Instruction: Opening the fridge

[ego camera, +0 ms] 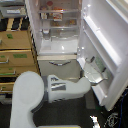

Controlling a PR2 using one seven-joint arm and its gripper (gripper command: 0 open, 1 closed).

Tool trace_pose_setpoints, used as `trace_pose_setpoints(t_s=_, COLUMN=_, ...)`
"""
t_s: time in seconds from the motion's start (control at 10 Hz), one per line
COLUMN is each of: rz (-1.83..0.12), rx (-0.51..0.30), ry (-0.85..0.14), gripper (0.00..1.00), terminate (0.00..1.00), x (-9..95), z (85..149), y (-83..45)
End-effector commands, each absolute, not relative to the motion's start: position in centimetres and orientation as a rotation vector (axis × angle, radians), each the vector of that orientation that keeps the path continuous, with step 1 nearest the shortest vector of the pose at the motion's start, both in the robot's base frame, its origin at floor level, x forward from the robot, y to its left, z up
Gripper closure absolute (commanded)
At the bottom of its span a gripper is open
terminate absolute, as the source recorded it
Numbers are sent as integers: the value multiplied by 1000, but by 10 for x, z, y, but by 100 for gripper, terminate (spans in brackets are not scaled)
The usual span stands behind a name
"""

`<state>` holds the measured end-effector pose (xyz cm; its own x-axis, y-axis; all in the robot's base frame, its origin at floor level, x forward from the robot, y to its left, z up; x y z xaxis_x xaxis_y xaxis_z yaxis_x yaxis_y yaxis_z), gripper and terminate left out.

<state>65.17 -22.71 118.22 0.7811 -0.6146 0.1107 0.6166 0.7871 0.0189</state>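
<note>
The fridge (57, 30) stands at the top of the exterior view with its tall door (107, 40) swung wide to the exterior view's right, the arm's gripper (90, 66) against the door's inner face, jaws' opening indiscernible.

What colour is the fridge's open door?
White; the fridge door shows best in the exterior view.

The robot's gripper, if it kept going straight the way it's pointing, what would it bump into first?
The gripper points toward the exterior view's right, at the inside of the fridge's swung-open door. It would probably meet that door's inner shelf first. It may already be touching; the blurry picture doesn't show depth.
</note>
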Motion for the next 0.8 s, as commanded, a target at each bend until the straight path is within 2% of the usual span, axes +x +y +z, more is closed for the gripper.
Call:
trace_pose_setpoints(t_s=0.1, rz=-863, rx=-1, ry=17, gripper=0, terminate=0, x=506, z=1188, y=-357)
trace_pose_setpoints(t_s=0.2, rz=-870, rx=19, ry=3, gripper=0, terminate=0, x=521, z=1171, y=-299)
trace_pose_setpoints(t_s=0.3, rz=-869, rx=-3, ry=9, gripper=0, terminate=0, x=523, z=1142, y=-157)
trace_pose_setpoints(t_s=0.6, rz=-878, rx=-8, ry=-12, gripper=0, terminate=0, x=492, z=1127, y=12)
trace_pose_setpoints(t_s=0.7, rz=-840, rx=27, ry=-9, gripper=0, terminate=0, x=475, z=1109, y=89)
trace_pose_setpoints(t_s=0.8, rz=-776, rx=12, ry=-13, gripper=0, terminate=0, x=467, z=1102, y=135)
